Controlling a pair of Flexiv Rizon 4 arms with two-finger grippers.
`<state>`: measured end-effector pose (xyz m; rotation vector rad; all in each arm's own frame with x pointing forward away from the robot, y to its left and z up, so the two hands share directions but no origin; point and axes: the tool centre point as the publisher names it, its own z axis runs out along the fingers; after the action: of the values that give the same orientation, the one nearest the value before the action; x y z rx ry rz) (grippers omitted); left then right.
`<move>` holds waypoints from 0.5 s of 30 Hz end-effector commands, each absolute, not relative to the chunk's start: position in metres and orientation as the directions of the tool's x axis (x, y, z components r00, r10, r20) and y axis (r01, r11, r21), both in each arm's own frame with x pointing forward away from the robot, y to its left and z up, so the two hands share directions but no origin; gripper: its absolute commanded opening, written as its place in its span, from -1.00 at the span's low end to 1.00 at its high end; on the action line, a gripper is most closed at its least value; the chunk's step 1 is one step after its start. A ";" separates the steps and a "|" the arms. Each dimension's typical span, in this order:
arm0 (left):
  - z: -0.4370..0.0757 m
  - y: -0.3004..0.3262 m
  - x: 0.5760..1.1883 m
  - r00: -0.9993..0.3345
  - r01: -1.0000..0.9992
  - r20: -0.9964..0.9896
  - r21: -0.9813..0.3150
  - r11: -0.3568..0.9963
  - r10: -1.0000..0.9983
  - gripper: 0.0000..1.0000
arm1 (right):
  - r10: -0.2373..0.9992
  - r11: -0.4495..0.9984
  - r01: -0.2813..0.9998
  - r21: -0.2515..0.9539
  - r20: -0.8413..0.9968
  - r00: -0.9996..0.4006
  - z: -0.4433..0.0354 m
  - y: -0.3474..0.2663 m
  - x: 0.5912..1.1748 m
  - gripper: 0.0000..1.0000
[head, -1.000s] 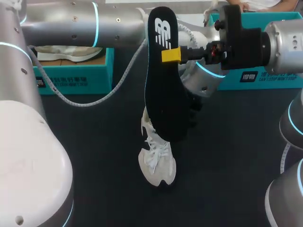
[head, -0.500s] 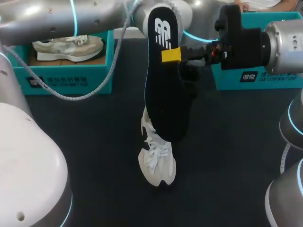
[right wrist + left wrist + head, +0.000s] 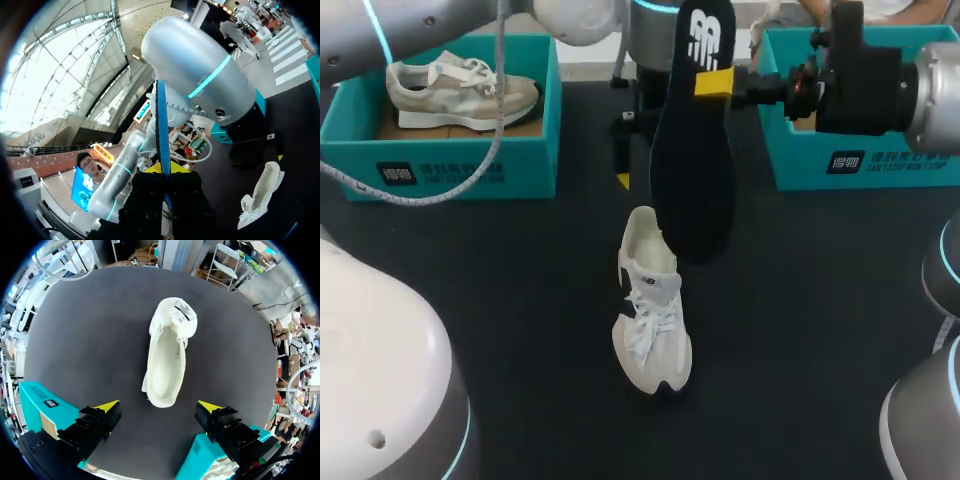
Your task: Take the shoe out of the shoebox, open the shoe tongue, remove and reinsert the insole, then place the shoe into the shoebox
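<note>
Lying toe-down toward the lower middle of the head view, shoe [image 3: 650,320], pale, one of two; long axis up-and-down in frame, heel opening uppermost, no insole seen inside it; rests on dark table [image 3: 500,300]

Insole [image 3: 692,170], black, count one: hangs lengthwise above centre, near in line with the shoe, lower end just above and right of the heel. Pinched near its upper end by right gripper [image 3: 715,83], fingers closed on it from both sides.

Left gripper [image 3: 159,407], fingers spread and empty, the shoe's heel end just ahead between them, the shoe's length running straight away.

Judged: removal turns on taking the insole away from the shoe; the right arm carries it.

Upper left: shoebox [image 3: 460,170] holding second shoe [image 3: 460,90]. Upper right: second shoebox [image 3: 840,160]; boxes two
</note>
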<state>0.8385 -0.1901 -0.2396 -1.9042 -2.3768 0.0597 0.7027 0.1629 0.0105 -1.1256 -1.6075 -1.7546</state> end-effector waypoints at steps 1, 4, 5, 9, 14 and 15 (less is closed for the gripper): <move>-0.219 -0.148 0.843 -0.230 0.972 -0.232 -0.099 0.212 0.945 1.00 | 0.168 -0.197 0.812 0.549 0.835 -0.524 0.008 0.130 0.702 -1.00; -0.209 -0.137 0.849 -0.229 0.973 -0.265 -0.089 0.213 0.937 1.00 | 0.171 -0.196 0.831 0.521 0.852 -0.494 0.003 0.118 0.721 -1.00; -0.203 -0.133 0.850 -0.217 0.976 -0.287 -0.089 0.199 0.933 1.00 | 0.173 -0.198 0.836 0.511 0.858 -0.484 0.000 0.115 0.727 -1.00; -0.181 -0.122 0.843 -0.151 0.988 -0.369 -0.086 0.128 0.917 1.00 | 0.180 -0.219 0.866 0.449 0.891 -0.416 -0.016 0.106 0.758 -1.00; -0.158 -0.114 0.830 -0.113 0.994 -0.443 -0.044 0.104 0.889 1.00 | 0.198 -0.258 0.890 0.376 0.922 -0.332 -0.036 0.101 0.792 -1.00; -0.154 -0.111 0.827 -0.107 0.994 -0.459 -0.037 0.102 0.882 1.00 | 0.200 -0.265 0.894 0.361 0.928 -0.315 -0.040 0.100 0.796 -1.00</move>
<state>0.8449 -0.1399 -0.1624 -2.1528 -2.3772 0.2931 0.7722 0.0850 -0.0338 -1.3634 -1.4256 -1.6648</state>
